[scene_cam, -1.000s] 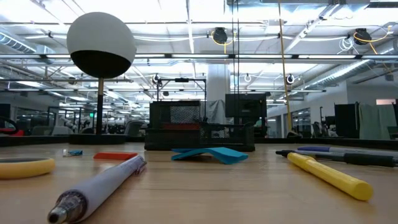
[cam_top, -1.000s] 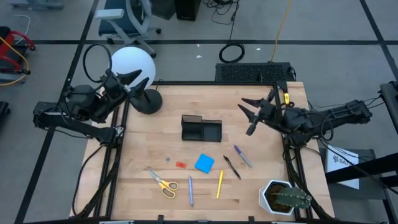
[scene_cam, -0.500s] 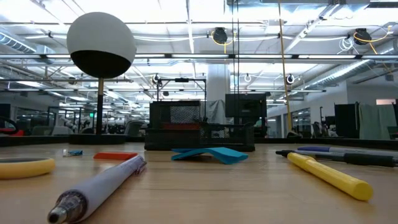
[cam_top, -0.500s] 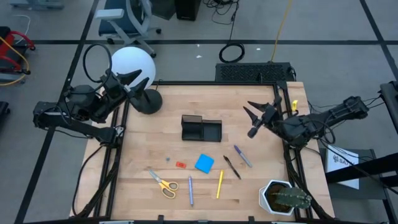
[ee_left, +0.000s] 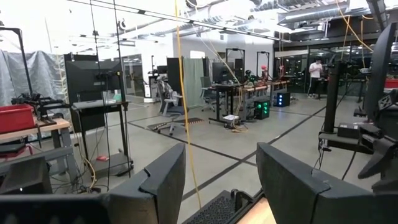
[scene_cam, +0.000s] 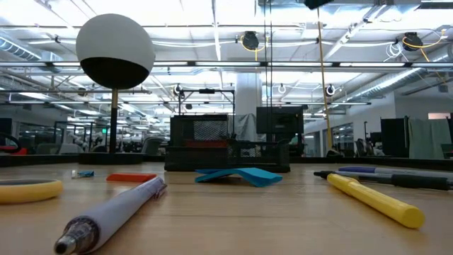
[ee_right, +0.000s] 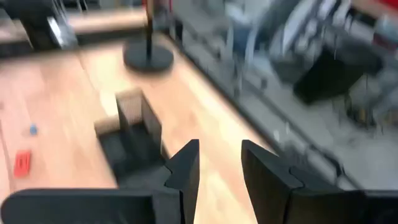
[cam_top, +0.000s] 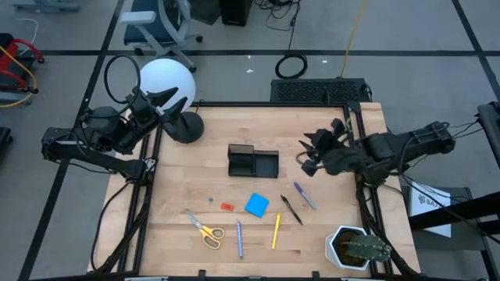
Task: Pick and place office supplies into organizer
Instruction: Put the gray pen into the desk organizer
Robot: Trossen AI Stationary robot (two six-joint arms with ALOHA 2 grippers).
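You have a lamp with a white globe (cam_top: pixel 166 80) and a round black base (cam_top: pixel 186 126) standing at the bench's (cam_top: pixel 211 160) far left corner, the globe hanging out past the bench's far edge. A white potted cactus (cam_top: pixel 358 248) sits in the near right corner. Beyond the far edge, a coiled black cable (cam_top: pixel 291 66) lies on the floor, with an office chair (cam_top: pixel 160 27) farther left.

My count, placed from the black compartmented plastic organizer tray (cam_top: pixel 252 161), one in number. Toward the table's near edge from it:
- slim pens, four: blue (cam_top: pixel 239 239), yellow (cam_top: pixel 276 231), black (cam_top: pixel 291 210), silver-blue (cam_top: pixel 305 196);
- yellow-handled scissors (cam_top: pixel 205 229), one pair;
- blue square pad (cam_top: pixel 256 205), one;
- tiny red piece (cam_top: pixel 227 207), one;
- tiny blue pin (cam_top: pixel 210 199), one.

My grippers: two.
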